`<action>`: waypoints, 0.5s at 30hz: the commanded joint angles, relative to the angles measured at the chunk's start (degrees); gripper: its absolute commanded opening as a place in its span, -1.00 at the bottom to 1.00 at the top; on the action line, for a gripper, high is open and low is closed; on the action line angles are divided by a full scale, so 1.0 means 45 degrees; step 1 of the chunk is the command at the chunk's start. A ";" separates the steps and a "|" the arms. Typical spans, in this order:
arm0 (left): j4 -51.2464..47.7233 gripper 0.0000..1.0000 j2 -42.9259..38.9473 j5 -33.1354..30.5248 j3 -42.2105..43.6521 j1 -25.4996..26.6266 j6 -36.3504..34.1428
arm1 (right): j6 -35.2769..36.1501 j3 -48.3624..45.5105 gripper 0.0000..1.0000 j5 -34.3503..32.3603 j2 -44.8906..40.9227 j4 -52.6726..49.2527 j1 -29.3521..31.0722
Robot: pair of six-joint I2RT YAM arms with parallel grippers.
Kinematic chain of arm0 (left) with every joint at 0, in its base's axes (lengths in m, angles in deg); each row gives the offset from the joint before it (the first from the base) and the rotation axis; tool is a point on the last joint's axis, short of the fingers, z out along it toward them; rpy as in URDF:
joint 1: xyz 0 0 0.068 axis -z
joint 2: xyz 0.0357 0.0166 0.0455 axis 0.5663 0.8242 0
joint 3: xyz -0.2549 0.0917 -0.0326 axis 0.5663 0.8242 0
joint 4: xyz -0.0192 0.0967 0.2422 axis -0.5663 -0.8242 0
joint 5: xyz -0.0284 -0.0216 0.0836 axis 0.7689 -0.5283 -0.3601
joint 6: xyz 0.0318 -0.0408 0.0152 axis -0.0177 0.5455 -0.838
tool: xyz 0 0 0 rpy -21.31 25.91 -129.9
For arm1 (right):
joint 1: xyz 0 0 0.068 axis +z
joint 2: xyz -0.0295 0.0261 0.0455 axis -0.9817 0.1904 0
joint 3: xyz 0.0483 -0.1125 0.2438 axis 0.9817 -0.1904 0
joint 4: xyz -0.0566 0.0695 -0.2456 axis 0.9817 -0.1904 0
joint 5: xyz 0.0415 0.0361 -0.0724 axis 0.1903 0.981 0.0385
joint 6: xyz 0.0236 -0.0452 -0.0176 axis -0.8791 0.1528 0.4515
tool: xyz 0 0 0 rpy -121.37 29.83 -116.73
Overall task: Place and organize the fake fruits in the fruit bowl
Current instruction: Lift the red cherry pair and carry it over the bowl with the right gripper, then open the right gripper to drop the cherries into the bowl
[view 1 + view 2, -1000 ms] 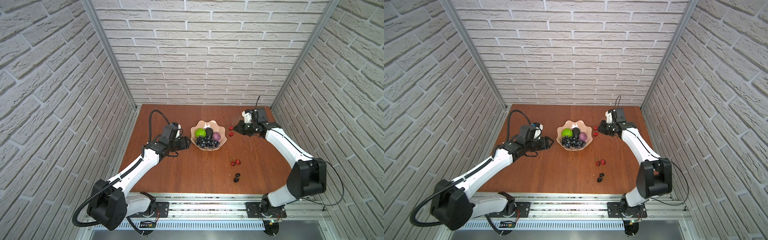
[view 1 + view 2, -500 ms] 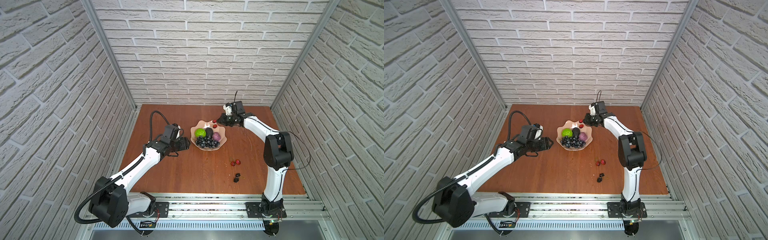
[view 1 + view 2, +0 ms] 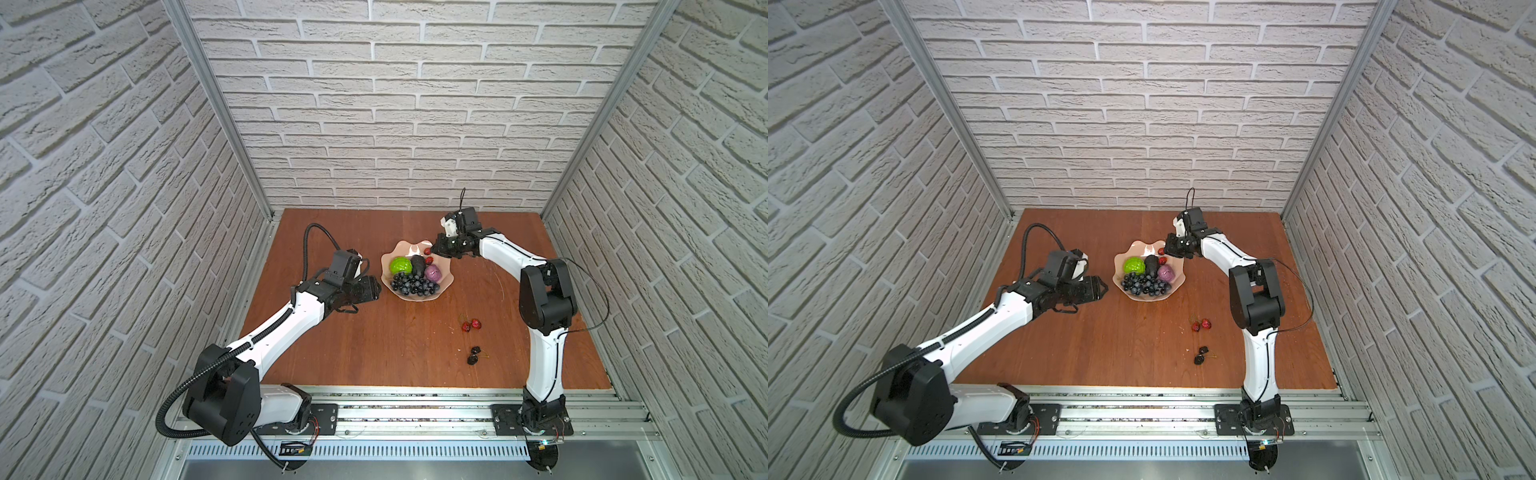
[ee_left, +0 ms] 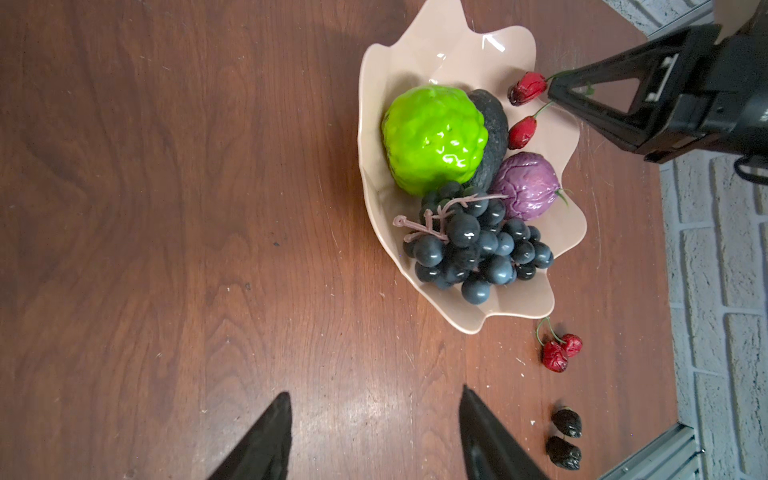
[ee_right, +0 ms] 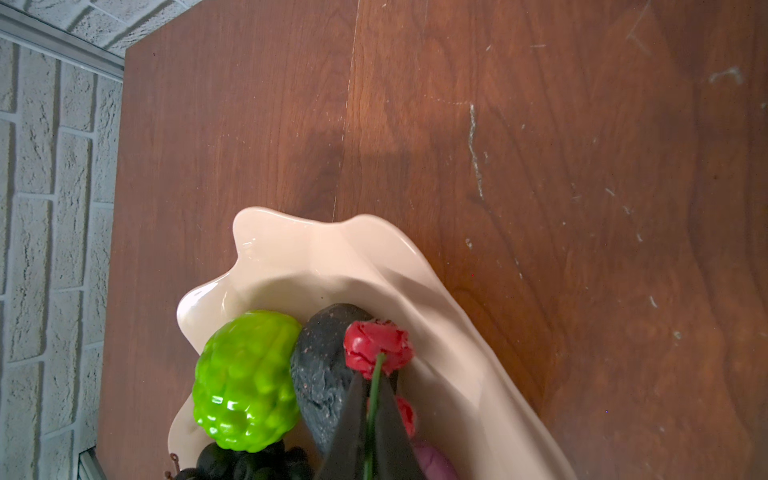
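Pinching small red fruits [image 5: 376, 349], likely light, by thin, probably bendy stem [image 5: 374, 399] in right hand [image 4: 552, 88] above fruit bowl [image 5: 316, 257]; left hand [image 4: 374, 392] wide, empty.

Bench [image 4: 166, 208]: red-brown wood grain, low sheen, fine pale scratches. Fruit bowl [image 4: 457, 50]: smooth, glossy; ceramic or plastic, can't tell. Lime-green ball [image 4: 434, 139]: bumpy, wet-look gloss, prob. plastic. Black avocado [image 4: 492, 129]: matt, rough, speckled. Purple fruit [image 4: 525, 187]: wrinkled, satin shine. Grape bunch [image 4: 482, 249]: smooth berries w/ small highlights; stem pale, rubbery-looking. Small red fruits [image 5: 376, 347]: crinkled skin, semi-gloss, thin green plastic-like stems. Dark cherries [image 4: 565, 436]: shrivelled, dull sheen. Left end effector [image 4: 374, 395] fingers [image 4: 266, 440]: matt black plastic. Arm shells [image 3: 291, 326]: smooth white gloss; joints matt black. Base rail [image 3: 415, 399]: bare brushed metal. Walls [image 3: 415, 124]: rough matt brick texture.
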 commanded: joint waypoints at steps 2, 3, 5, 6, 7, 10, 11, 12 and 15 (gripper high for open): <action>0.0306 0.28 -0.0177 -0.0109 -0.0223 -0.0005 0.0063 | 0.0251 0.0491 -0.80 0.0051 0.0369 0.0034 0.0090; 0.0315 0.28 -0.0221 -0.0132 -0.0202 0.0001 0.0075 | 0.0193 0.0469 -0.79 0.0097 0.0391 0.0084 0.0100; 0.0298 0.29 -0.0341 -0.0163 -0.0162 0.0020 0.0095 | 0.0138 0.0351 -0.72 0.0062 0.0351 0.0207 0.0155; 0.0265 0.29 -0.0388 -0.0206 -0.0162 0.0023 0.0086 | 0.0146 0.0351 -0.66 0.0038 0.0305 0.0243 0.0194; 0.0224 0.29 -0.0453 -0.0228 -0.0162 0.0012 0.0085 | 0.0184 0.0338 -0.60 -0.0009 0.0235 0.0210 0.0199; 0.0163 0.31 -0.0666 -0.0299 -0.0111 0.0022 0.0102 | 0.0408 0.0343 -0.41 -0.0280 -0.0061 0.0059 0.0267; 0.0163 0.32 -0.0767 -0.0318 -0.0070 0.0020 0.0105 | 0.0520 0.0341 -0.36 -0.0380 -0.0207 -0.0014 0.0277; 0.0163 0.32 -0.0867 -0.0338 -0.0027 0.0026 0.0124 | 0.0653 0.0339 -0.32 -0.0512 -0.0363 -0.0131 0.0297; 0.0182 0.33 -0.1103 -0.0377 0.0120 0.0049 0.0220 | 0.1056 0.0332 -0.24 -0.0882 -0.0863 -0.0501 0.0351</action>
